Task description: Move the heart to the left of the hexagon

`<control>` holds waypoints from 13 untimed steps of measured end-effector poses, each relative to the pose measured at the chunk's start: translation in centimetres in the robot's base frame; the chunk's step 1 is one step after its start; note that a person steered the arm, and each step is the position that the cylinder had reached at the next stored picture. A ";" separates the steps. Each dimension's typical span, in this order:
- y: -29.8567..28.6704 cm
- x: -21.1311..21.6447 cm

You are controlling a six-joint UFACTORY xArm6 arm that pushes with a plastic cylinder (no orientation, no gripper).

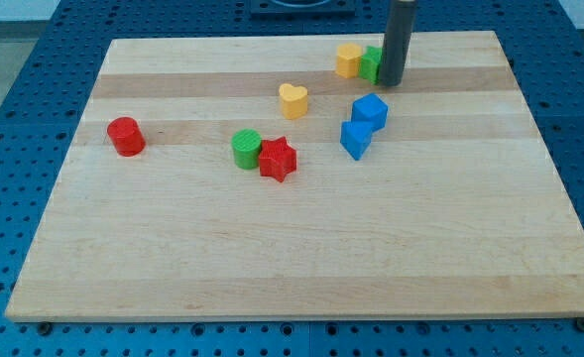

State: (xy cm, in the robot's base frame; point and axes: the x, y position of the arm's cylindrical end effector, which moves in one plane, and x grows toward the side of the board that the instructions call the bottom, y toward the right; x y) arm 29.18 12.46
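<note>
A yellow heart [292,99] lies on the wooden board [301,248], a little above the middle. A yellow hexagon [348,59] sits near the view's top, up and to the right of the heart. A green block [371,63] touches the hexagon's right side; its shape is partly hidden by the rod. My tip [391,83] rests against the green block's right side, up and to the right of the heart.
Two blue blocks [370,111] [355,139] sit touching, right of the heart. A green cylinder [246,149] and a red star [278,159] touch below the heart. A red cylinder [126,136] stands at the view's left.
</note>
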 end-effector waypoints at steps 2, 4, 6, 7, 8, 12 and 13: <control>1.7 -1.9; 1.7 -2.1; 1.0 1.8; -1.8 2.0; -4.0 3.6; -13.6 7.4; -13.6 5.1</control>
State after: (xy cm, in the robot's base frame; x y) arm 34.24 -1.10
